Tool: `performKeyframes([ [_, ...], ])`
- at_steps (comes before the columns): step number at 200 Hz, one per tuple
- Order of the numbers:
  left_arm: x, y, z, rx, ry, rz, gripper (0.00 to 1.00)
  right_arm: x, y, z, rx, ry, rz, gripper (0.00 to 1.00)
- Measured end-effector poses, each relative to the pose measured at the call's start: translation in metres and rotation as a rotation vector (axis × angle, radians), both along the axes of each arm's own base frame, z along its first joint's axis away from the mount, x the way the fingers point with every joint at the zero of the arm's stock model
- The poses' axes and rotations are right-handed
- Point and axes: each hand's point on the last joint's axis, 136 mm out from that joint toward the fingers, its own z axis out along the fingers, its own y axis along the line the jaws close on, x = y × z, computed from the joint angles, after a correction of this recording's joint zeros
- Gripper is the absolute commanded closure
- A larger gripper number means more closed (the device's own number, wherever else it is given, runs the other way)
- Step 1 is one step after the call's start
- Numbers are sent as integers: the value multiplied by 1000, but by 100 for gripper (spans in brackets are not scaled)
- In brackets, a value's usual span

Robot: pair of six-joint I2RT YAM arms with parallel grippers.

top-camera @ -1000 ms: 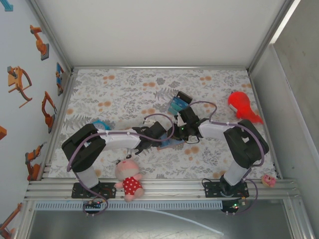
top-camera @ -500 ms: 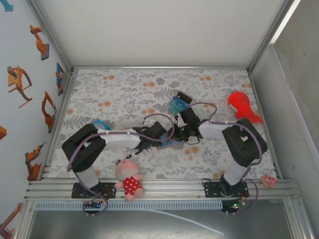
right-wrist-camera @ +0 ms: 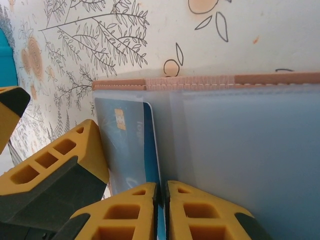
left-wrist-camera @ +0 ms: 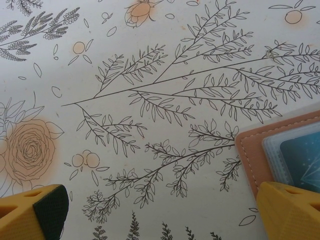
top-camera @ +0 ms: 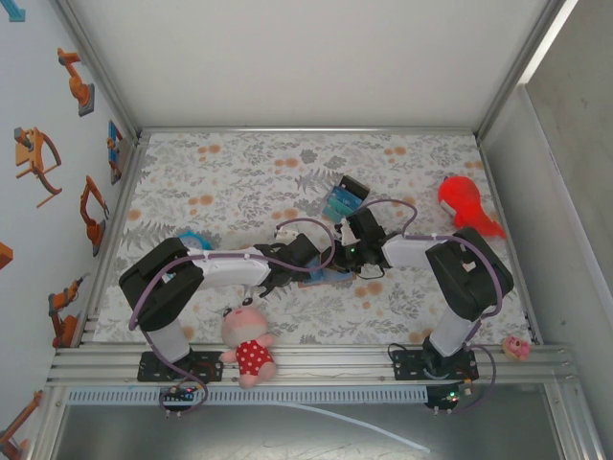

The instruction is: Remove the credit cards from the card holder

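From above, the card holder (top-camera: 329, 276) lies open and flat on the flowery table (top-camera: 239, 172), under the spot where the two arms meet. A striped block (top-camera: 345, 196) sits near the card holder, on its far side. The left pincer (top-camera: 302, 273) is at the card holder's left end. The right pincer (top-camera: 345, 266) is over the card holder's right part.

In the left wrist view, the left pincer (left-wrist-camera: 160, 215) is spread wide. One finger (left-wrist-camera: 290, 210) is over the tan corner of the card holder (left-wrist-camera: 248, 155). I cannot tell if it touches.

In the right wrist view, the right pincer (right-wrist-camera: 161, 210) is pinching the edge of a blue card (right-wrist-camera: 131, 145). The blue card sits in a see-through pocket of the card holder (right-wrist-camera: 240, 150).

To do this well, I think the right pincer should pull the blue card straight out along its pocket, slowly. The left pincer should press the card holder down so it does not slide.

The card holder is pinkish-tan with little stitches round its rim. Inside it has cloudy blue-grey pockets.
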Motion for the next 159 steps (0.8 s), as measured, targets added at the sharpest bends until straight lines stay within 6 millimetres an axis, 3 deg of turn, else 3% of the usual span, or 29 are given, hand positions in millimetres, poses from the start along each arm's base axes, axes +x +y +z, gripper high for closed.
performKeyframes([
  [110, -1, 2, 1, 31, -6, -1, 3, 2, 5, 3, 42, -7, 5, 88],
  [146, 0, 2, 1, 38, -7, 1, 3, 1, 5, 2, 49, -1, 4, 100],
  [159, 0, 3, 2, 41, -7, 1, 3, 1, 5, 2, 49, -2, 4, 100],
])
